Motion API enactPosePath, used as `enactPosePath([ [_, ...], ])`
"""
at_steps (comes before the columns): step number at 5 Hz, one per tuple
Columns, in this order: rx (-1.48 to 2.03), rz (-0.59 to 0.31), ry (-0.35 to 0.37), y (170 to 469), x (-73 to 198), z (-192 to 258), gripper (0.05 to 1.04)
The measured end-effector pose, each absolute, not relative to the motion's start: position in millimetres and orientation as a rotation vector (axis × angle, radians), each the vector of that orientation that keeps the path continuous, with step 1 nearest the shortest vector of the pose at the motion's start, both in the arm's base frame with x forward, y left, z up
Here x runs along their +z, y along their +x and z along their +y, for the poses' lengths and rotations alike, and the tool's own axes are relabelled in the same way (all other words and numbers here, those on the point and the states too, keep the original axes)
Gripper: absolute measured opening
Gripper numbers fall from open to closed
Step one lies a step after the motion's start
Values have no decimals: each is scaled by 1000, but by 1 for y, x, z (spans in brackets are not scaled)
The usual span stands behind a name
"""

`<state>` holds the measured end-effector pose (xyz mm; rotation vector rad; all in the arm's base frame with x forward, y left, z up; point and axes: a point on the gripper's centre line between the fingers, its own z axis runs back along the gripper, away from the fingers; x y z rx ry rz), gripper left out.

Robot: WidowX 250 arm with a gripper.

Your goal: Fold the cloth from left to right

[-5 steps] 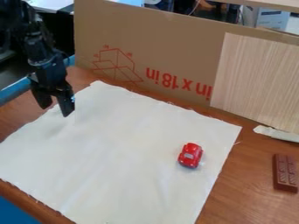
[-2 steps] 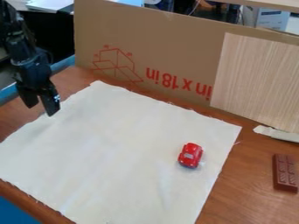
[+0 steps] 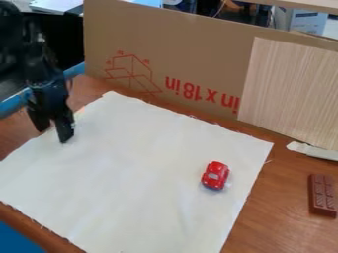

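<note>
the gripper [image 3: 54, 135] hangs pointing down — jaws parted — at the left edge of the cloth [image 3: 139, 168].

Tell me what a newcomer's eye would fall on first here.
Probably the small red toy car, bright against the right part of the pale cloth spread out on the wooden table. Next, likely the black gripper, its fingers apart at the cloth's upper-left edge, and the big cardboard panel with red markings standing behind the cloth.

Upside-down red print [image 3: 192, 90] on cardboard [image 3: 185, 44]
</note>
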<state>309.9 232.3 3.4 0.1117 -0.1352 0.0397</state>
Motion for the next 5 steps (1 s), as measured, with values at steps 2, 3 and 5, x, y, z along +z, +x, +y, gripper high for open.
enactPosePath([
  [2,42,-128,148,312,-1,225,690],
  [3,29,-123,115,312,-1,220,391],
  [5,12,-114,89,312,0,217,65],
])
